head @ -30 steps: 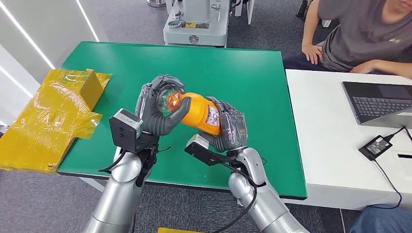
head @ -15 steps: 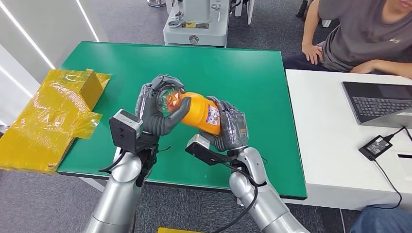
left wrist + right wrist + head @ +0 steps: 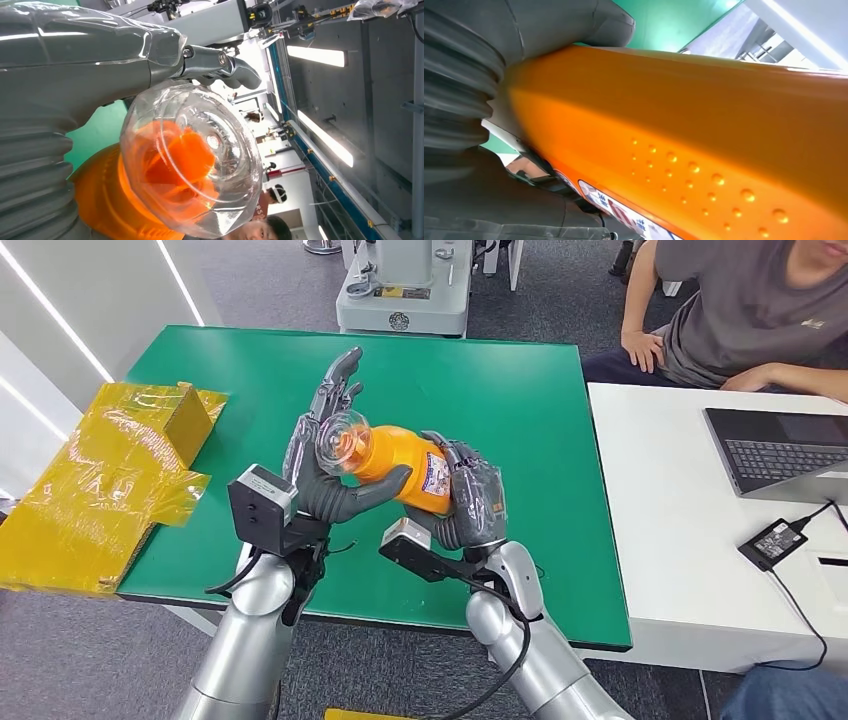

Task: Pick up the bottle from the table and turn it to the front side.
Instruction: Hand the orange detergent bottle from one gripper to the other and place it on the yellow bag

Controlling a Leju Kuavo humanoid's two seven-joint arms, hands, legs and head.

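Our left hand spreads its fingers, thumb propped under the orange plastic bottle with a clear domed cap, so it can likely re-grip. We hold the bottle tilted above the green table; our right hand clasps its labelled base.

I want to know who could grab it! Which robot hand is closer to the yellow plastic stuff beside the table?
Left. The left hand is on the side toward the yellow plastic wrap, fingers spread by the bottle. The right hand holds the bottle's far end, farther away.
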